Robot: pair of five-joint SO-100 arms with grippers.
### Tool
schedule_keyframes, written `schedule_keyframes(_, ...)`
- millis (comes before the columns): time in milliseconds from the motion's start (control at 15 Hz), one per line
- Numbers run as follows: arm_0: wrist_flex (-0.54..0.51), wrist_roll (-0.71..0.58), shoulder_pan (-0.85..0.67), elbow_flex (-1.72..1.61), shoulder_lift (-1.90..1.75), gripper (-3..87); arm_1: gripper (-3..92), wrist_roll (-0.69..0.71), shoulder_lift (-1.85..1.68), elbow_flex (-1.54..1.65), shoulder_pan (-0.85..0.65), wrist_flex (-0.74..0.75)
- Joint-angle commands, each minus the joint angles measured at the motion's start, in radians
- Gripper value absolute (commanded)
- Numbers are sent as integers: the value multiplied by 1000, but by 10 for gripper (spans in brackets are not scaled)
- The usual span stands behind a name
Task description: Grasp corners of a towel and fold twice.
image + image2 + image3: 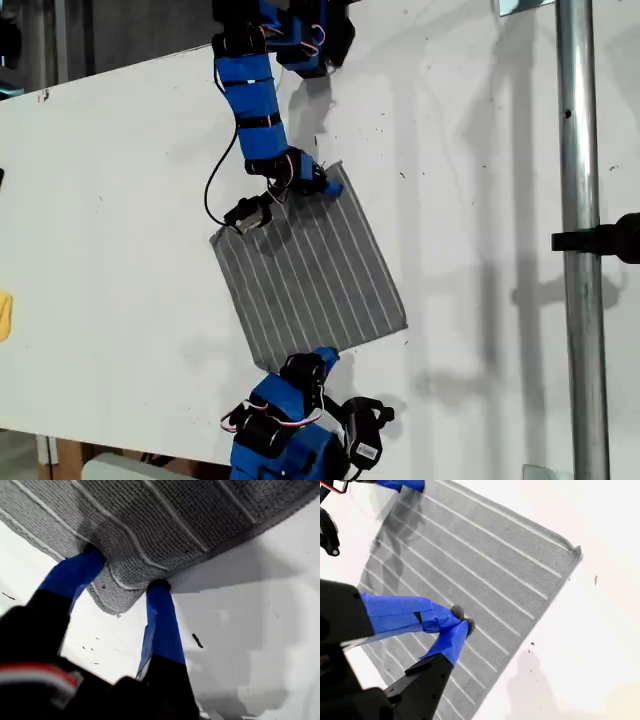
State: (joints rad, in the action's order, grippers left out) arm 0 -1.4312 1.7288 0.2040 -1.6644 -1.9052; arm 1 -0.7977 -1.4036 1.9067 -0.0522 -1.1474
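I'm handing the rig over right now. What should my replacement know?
My first gripper: claw open, straddling a corner of the towel, not yet closed on it.
My second gripper: claw shut over the towel's opposite edge; a pinch on the cloth can't be confirmed.
Towel: spread flat on the table, unfolded.
Done: arms positioned.
Left: grasp corners, both folds.

Most of the thin grey white-striped towel (pixel 165 525) is cut off by the first wrist view's edge. In the exterior view, part of the towel's near edge is hidden beneath a blue-taped gripper (pixel 318 362), and a small yellow object (pixel 5 316) is cropped at that view's left edge.
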Motion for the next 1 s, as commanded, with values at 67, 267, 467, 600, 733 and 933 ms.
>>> schedule_keyframes(67,18,18,11,0,-6,-29,29,9,40,-52,-8,8)
schedule_keyframes(267,18,41,14,0,-5,-29,-2,9,44,-74,-3,8)
schedule_keyframes(467,20,-3,-8,95,92,-29,-2,9,44,-94,8,8)
schedule_keyframes(600,17,-71,14,268,258,-29,-3,9,44,-97,5,2)
schedule_keyframes(733,8,-219,57,497,485,-29,-3,9,49,-95,5,-3)
schedule_keyframes(933,12,-347,61,611,600,173,-3,9,60,-98,5,0)
